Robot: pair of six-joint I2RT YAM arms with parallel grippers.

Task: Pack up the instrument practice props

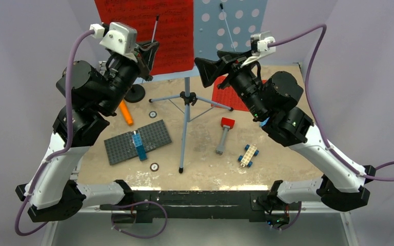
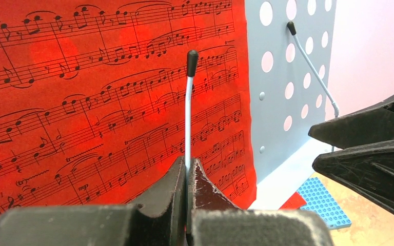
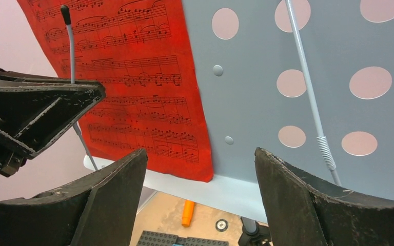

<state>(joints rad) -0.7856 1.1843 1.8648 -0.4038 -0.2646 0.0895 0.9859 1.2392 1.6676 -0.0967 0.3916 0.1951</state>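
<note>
**Left gripper (image 2: 187, 173) clamped on a page-retaining wire (image 2: 189, 113); right gripper (image 3: 200, 156) spread wide, holding nothing.**
The music stand (image 1: 236, 28) occupies the upper centre of the overhead view, with a red sheet-music page (image 1: 149, 31) across its left half. The right jaws face the bare perforated panel, apparently without touching it.

Tabletop (image 1: 205, 171): tan, scuffed. Beneath my left gripper (image 1: 149, 54): black mic stand base (image 1: 135, 93), with the orange microphone (image 1: 126, 114) lying just beside it and the grey studded plate (image 1: 156, 134) nearer my base. Between both grippers: music stand's grey tripod (image 1: 185, 118), feet down. Beneath my right gripper (image 1: 206, 72): red page (image 1: 220, 96) lying flat; hammer (image 1: 224, 134) and wheeled brick block (image 1: 248, 155) nearer my base.
</note>
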